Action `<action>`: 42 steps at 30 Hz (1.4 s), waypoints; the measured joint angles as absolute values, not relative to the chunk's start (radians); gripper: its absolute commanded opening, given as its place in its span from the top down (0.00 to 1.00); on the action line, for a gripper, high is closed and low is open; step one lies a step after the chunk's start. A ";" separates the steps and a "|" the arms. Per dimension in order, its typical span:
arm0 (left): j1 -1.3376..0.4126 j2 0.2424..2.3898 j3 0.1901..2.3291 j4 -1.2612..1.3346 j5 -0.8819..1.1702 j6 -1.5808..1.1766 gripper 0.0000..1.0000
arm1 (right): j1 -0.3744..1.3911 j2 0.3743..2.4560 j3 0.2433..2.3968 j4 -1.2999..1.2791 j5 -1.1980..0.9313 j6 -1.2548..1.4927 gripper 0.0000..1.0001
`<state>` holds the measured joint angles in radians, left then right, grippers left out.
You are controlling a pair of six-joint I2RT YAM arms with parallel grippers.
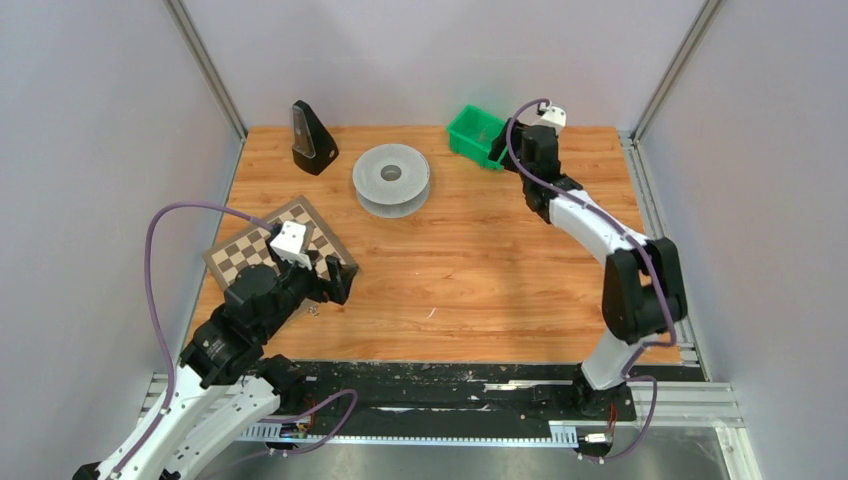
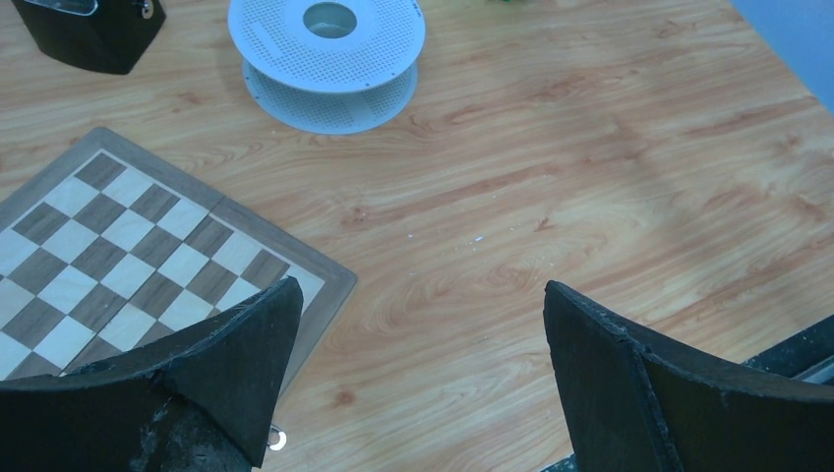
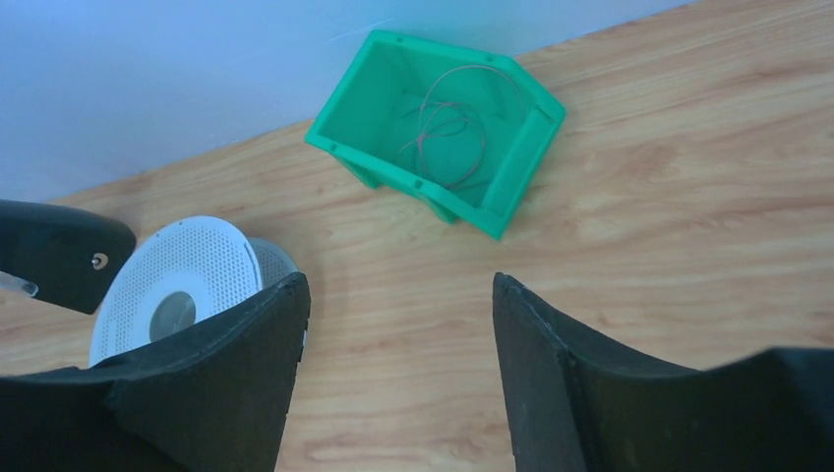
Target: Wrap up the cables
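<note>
The grey reel [image 1: 392,178] with two perforated flat discs and a centre hole lies flat at the back middle of the table; it also shows in the left wrist view [image 2: 329,49] and the right wrist view [image 3: 177,285]. I see no strand wound on it. A thin loose coil of wire [image 3: 447,133] lies inside the green bin [image 1: 477,135]. My left gripper [image 1: 338,280] is open and empty above the chessboard's right corner, its gap [image 2: 421,290] over bare wood. My right gripper [image 1: 522,165] is open and empty just this side of the bin, over bare wood [image 3: 400,280].
A chessboard [image 1: 280,250] lies at the left. A black wedge-shaped object [image 1: 313,138] stands at the back left. A small metal ring [image 2: 278,440] lies by the chessboard's near corner. Grey walls close in the table on three sides.
</note>
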<state>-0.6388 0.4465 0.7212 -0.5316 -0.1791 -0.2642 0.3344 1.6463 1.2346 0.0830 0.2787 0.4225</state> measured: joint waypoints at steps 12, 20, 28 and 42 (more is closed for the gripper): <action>-0.639 0.461 0.721 -0.528 -0.252 -0.263 0.00 | 0.287 2.138 1.510 0.373 0.102 0.567 0.41; -0.639 0.486 0.721 -0.527 -0.257 -0.263 0.00 | 0.258 2.323 1.650 0.448 0.097 0.605 0.43; -0.639 0.524 0.721 -0.528 -0.258 -0.262 0.00 | 0.217 2.444 1.803 0.483 0.043 0.629 0.47; -0.639 0.556 0.721 -0.528 -0.285 -0.259 0.00 | 0.185 2.570 1.962 0.455 -0.056 0.693 0.88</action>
